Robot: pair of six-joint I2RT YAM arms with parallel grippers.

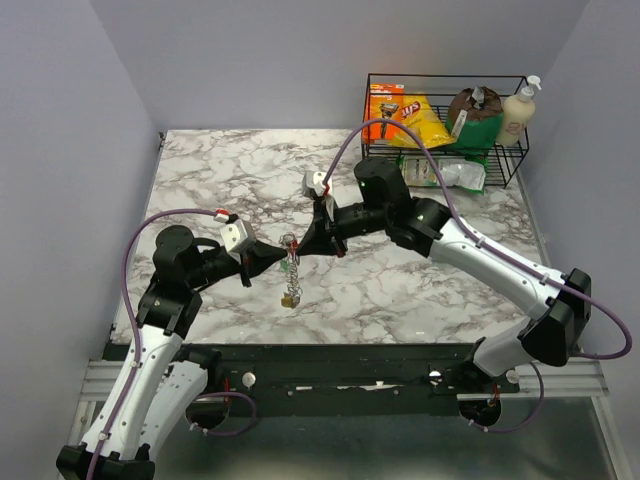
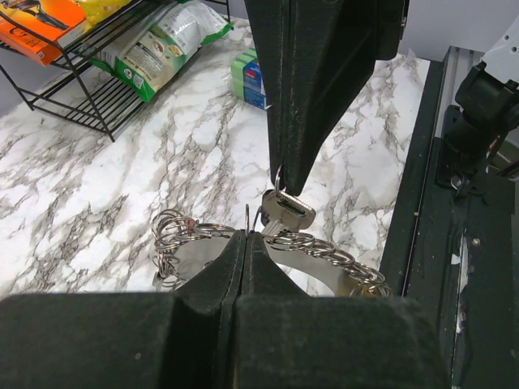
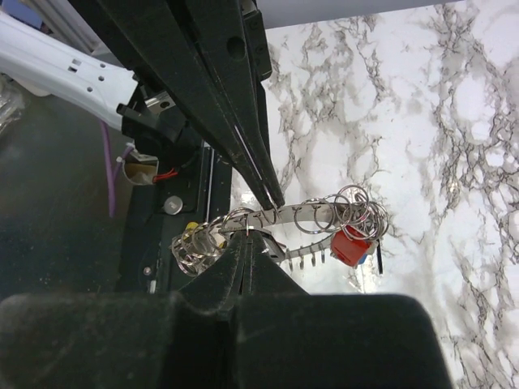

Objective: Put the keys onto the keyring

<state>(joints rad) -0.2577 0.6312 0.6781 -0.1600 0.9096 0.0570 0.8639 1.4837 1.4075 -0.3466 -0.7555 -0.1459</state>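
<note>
– Looking down from the top camera, both arms meet at the centre of the marble table [image 1: 220, 180], and the keyring [image 1: 291, 272] is strung out just below the spot where their tips come together.

– Left gripper [image 2: 246, 241] first: fingers pressed flat together, no gap, nipped on the keyring's wire in the middle of the left wrist view.

– And the right gripper [image 3: 247, 245]?

– Fingers together too. In the left wrist view it fills the top of the frame as a dark wedge, and its tip pinches the small loop that a silver key [image 2: 285, 212] hangs from, right against the ring.

– The right wrist view gives more. The coiled band runs across mid-frame, with a red-headed key [image 3: 350, 245] dangling at its right end among a cluster of small loops and a yellow-gold piece [image 3: 190, 229] at its left end.

– The ring hangs clear of the marble.

– Upper right of the top view: a wire basket [image 1: 450, 76] with a chips bag [image 1: 405, 115] inside, well apart from the action.
</note>
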